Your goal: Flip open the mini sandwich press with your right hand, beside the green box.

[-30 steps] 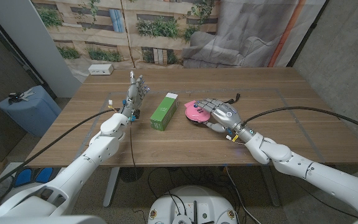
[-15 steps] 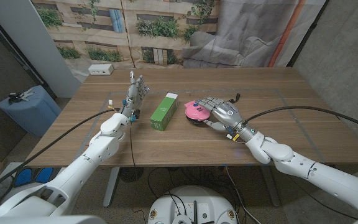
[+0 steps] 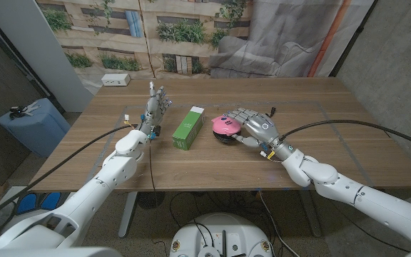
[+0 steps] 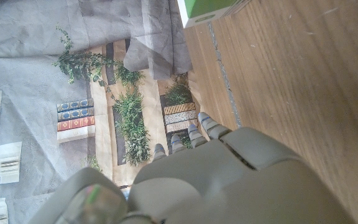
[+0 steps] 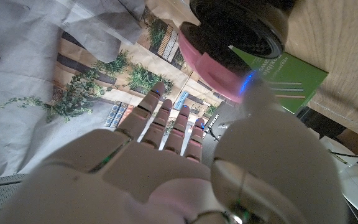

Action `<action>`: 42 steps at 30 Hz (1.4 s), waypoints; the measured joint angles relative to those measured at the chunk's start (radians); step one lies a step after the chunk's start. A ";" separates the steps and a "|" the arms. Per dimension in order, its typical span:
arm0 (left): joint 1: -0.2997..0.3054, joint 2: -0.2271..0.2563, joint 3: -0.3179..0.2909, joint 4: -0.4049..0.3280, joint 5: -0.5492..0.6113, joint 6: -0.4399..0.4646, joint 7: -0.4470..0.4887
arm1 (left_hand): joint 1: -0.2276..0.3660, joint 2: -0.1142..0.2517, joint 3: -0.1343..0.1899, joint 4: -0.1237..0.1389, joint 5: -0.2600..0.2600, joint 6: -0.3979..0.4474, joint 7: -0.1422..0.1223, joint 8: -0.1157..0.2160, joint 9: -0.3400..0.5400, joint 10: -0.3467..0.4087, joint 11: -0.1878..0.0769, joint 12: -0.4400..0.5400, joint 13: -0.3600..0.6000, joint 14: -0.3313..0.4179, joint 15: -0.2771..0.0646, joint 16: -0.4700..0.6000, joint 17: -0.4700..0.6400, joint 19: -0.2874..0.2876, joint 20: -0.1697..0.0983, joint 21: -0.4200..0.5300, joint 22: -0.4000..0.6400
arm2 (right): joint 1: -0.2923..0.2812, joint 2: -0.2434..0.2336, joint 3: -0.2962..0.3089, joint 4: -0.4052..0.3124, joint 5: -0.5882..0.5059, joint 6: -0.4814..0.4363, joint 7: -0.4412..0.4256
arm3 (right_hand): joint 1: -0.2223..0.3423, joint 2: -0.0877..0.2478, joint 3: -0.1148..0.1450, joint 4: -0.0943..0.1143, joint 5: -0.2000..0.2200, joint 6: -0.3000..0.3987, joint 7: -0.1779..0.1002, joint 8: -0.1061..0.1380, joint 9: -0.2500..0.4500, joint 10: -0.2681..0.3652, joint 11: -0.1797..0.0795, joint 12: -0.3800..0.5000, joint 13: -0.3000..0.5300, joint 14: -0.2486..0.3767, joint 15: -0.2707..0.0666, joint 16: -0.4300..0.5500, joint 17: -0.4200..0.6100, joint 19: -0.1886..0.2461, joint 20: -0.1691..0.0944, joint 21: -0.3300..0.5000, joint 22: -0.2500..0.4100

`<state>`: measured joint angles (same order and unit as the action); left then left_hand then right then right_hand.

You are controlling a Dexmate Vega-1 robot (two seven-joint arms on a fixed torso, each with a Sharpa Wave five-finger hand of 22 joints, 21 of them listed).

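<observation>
Just beside green box [image 3: 188,127]: sandwich press [image 3: 225,128].

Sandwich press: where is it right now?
Head view: the pink sandwich press sits mid-table, just right of the green box, with the right hand at its right side.

Pink lid [image 3: 226,126] over black base [image 3: 223,139] on the sandwich press. Green box [image 3: 188,127] with white end. Brown wood-grain tabletop [image 3: 320,121]. Pale grey fingers [image 3: 240,114]. Blue bin [image 3: 31,125] at left.
</observation>
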<state>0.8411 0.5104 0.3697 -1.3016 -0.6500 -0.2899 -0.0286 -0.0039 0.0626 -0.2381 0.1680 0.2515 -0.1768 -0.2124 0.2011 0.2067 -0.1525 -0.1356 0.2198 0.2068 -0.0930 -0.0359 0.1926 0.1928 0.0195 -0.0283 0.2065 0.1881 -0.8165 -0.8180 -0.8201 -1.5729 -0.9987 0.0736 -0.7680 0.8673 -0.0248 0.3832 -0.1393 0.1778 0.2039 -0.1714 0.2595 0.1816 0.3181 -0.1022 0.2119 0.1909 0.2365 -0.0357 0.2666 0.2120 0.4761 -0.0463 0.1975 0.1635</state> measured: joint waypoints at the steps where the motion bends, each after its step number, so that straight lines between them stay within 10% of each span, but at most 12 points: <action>1: 0.000 0.000 0.000 0.000 0.000 0.000 0.000 | 0.000 0.000 0.000 0.000 0.000 0.000 0.000 0.000 0.000 0.000 0.000 0.000 0.000 0.000 0.000 0.000 0.000 0.000 0.000 0.000 0.000 | -0.001 0.001 0.001 -0.001 0.002 0.000 0.000 | 0.000 0.000 0.000 0.000 0.000 0.000 0.000 0.000 0.000 0.000 0.000 0.000 0.000 0.000 0.000 0.000 0.000 0.000 0.000 0.000 0.000; 42: 0.000 0.000 0.000 0.000 0.000 0.000 -0.001 | 0.000 0.000 0.000 0.000 0.000 0.000 0.000 0.000 0.000 0.000 0.000 0.000 0.000 0.000 0.000 0.000 0.000 0.000 0.000 0.000 0.000 | 0.018 0.032 0.044 -0.018 0.053 0.034 0.016 | -0.046 0.036 -0.021 0.015 0.004 0.026 -0.008 -0.004 0.000 0.007 -0.007 -0.009 0.002 -0.004 -0.004 0.000 0.009 -0.010 -0.002 -0.011 0.000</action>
<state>0.8408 0.5107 0.3696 -1.3012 -0.6502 -0.2897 -0.0298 -0.0039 0.0626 -0.2381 0.1680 0.2515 -0.1768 -0.2124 0.2011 0.2067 -0.1525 -0.1357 0.2198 0.2068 -0.0929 -0.0359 0.1926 0.1928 0.0195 -0.0283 0.2065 0.1881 -0.7981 -0.7859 -0.7758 -1.5912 -0.9458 0.1080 -0.7517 0.8210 0.0110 0.3622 -0.1245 0.1817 0.2302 -0.1798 0.2552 0.1817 0.3254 -0.1091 0.2033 0.1933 0.2326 -0.0396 0.2666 0.2211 0.4666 -0.0482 0.1866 0.1636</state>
